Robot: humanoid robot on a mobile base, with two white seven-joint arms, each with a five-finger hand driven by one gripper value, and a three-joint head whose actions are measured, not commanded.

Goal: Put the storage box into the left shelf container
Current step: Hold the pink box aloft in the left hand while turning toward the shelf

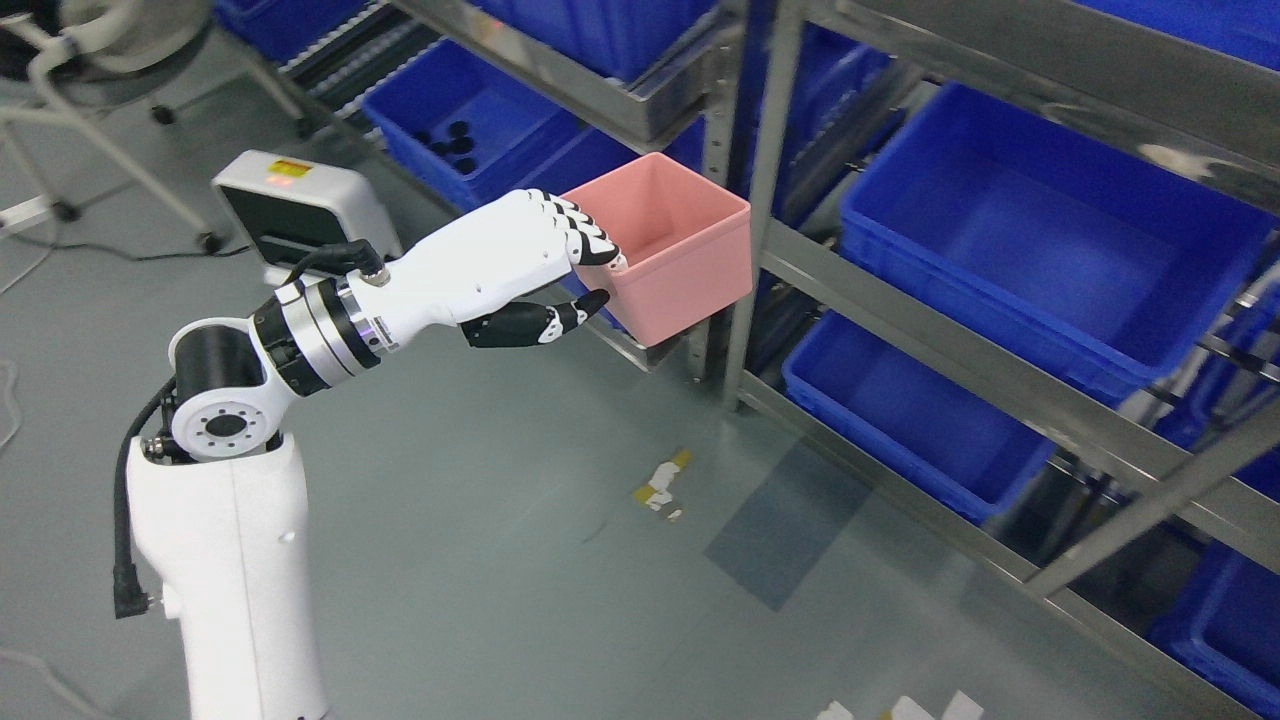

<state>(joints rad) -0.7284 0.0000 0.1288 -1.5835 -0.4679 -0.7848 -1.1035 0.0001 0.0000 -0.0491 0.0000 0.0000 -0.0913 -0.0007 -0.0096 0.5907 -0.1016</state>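
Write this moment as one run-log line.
left robot hand: gripping pink storage box rim | box: airborne beside shelf | placement: not done

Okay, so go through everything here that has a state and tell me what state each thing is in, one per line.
left robot hand: shut on the pink storage box, fingers over its near rim, thumb below.
pink storage box: held in the air, upright, looks empty, by the shelf post.
blue bin with black pieces: on the left shelf, open, a few small black parts inside.
large blue bin: on the right shelf, open, looks empty.

Head camera — high, facing down, shelves near
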